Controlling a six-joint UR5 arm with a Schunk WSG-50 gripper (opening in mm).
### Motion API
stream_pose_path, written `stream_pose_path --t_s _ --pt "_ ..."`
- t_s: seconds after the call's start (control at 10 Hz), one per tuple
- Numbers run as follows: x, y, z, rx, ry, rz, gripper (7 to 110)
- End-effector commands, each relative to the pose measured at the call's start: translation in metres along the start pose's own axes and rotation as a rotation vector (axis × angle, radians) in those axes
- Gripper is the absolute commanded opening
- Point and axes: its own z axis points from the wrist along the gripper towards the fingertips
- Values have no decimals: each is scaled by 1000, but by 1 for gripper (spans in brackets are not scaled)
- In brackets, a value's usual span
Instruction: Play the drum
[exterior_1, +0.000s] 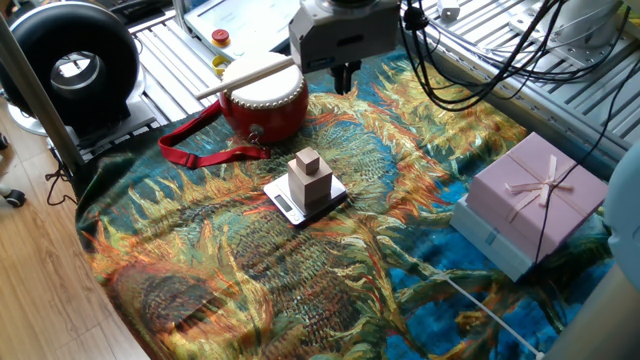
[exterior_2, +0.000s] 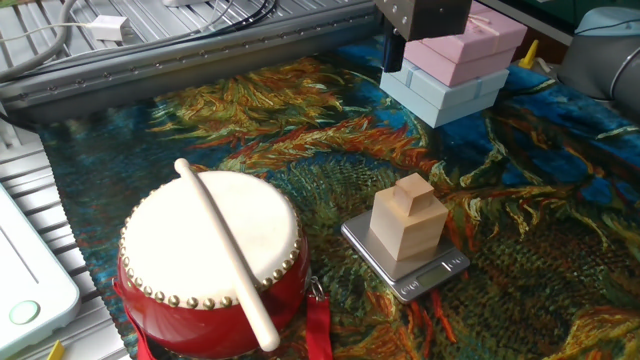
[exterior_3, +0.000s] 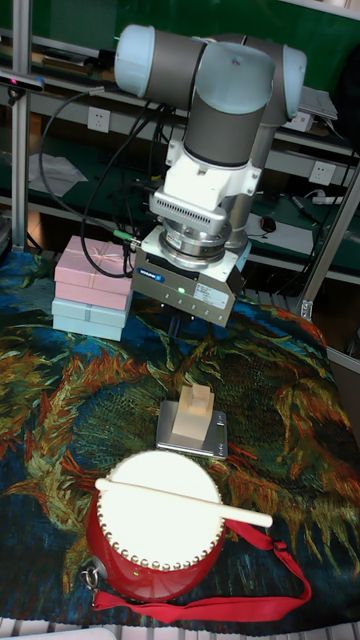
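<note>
The drum (exterior_1: 268, 108) stands on the patterned cloth at the back left, with a glossy red body and a cream skin head (exterior_2: 265, 232). A pale wooden stick (exterior_1: 245, 78) lies loose across the head. The drum's red strap (exterior_1: 200, 152) trails over the cloth to the left. My gripper (exterior_1: 343, 78) hangs just right of the drum, above the cloth and apart from both drum and stick. Its dark fingers look pressed together with nothing between them. In the tall fixed view the gripper (exterior_3: 177, 326) sits behind the drum (exterior_3: 150, 530), beyond the wooden block.
A stepped wooden block (exterior_1: 310, 178) stands on a small scale (exterior_1: 285, 206) in front of the drum. Stacked pink and pale blue gift boxes (exterior_1: 535, 200) lie at the right. A black round fan (exterior_1: 70, 60) stands at the far left, and cables (exterior_1: 470, 70) hang behind the gripper.
</note>
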Motion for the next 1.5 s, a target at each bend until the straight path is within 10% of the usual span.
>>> stream_pose_path --t_s 0.0,0.5,1.4 --pt "-3 11 -1 -47 -8 -13 7" --pt "-46 2 -17 17 -50 -107 7" --pt "-86 41 -44 -21 -22 -218 7"
